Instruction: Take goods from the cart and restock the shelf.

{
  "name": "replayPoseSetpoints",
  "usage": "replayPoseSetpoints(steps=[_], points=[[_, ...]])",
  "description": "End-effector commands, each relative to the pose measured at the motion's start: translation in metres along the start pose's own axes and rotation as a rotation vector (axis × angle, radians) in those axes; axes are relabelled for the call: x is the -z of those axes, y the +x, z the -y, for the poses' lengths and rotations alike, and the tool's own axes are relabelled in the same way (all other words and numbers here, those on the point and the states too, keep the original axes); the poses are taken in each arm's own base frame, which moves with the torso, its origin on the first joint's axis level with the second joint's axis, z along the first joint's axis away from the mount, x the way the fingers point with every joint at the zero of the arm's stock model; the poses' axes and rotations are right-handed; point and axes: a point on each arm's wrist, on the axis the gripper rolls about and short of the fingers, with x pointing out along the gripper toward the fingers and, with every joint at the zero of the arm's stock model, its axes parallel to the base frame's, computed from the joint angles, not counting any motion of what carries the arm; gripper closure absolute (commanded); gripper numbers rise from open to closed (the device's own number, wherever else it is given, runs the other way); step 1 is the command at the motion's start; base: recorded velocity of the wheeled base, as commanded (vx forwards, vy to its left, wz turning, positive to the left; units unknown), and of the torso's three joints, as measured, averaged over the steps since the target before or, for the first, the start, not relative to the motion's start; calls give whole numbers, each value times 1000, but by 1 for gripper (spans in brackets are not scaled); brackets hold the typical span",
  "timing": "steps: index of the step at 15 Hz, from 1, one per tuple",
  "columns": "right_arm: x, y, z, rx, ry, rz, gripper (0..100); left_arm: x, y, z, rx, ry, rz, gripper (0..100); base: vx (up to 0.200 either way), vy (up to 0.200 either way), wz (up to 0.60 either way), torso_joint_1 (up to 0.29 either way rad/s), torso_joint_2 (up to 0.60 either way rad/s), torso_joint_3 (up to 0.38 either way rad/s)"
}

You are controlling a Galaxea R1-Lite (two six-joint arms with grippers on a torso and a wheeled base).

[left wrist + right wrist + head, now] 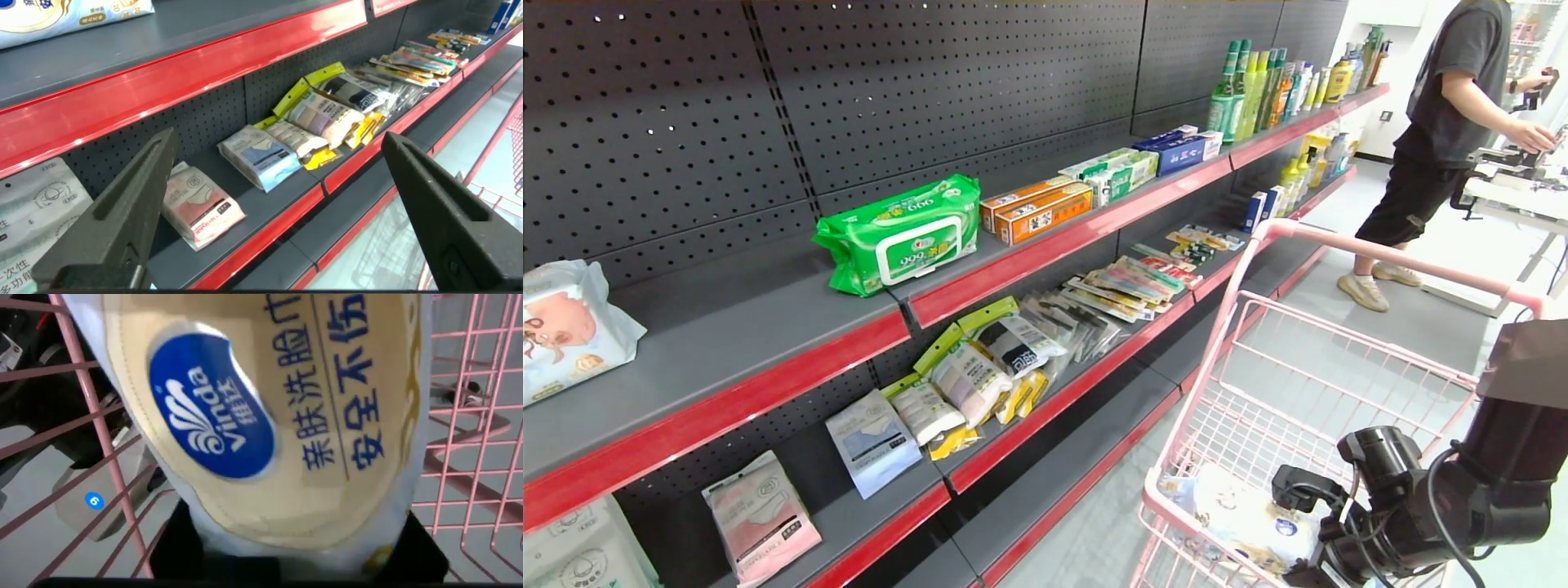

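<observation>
A pink wire cart (1380, 255) stands in front of the shelf (727, 351). A white and cream tissue pack (1254, 523) with a blue round logo (216, 416) lies at the cart's near end. My right gripper (1307, 567) is down inside the cart. It is shut on the tissue pack (327, 441), which sits pinched between its dark fingers (176, 547). Held out toward the lower shelf level, my left gripper (270, 229) is open with nothing between its fingers (110, 224).
The upper shelf holds a green wipes pack (903, 233), orange boxes (1037, 211) and bottles (1250, 86) farther along, with bare room left of the wipes. The lower shelf (270, 216) carries bagged goods (968, 380). A white pack (568, 327) lies at the far left.
</observation>
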Motion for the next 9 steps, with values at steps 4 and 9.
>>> replayPoseSetpoints(steps=[4, 9], points=[[-17, -28, 5, 79, 48, 91, 100, 0, 0, 0, 0, 0, -1, 0, 0, 0, 0, 0, 0, 0], [-39, -77, 9, 212, 91, 251, 100, 0, 0, 0, -2, 0, -1, 0, 0, 0, 0, 0, 0, 0]])
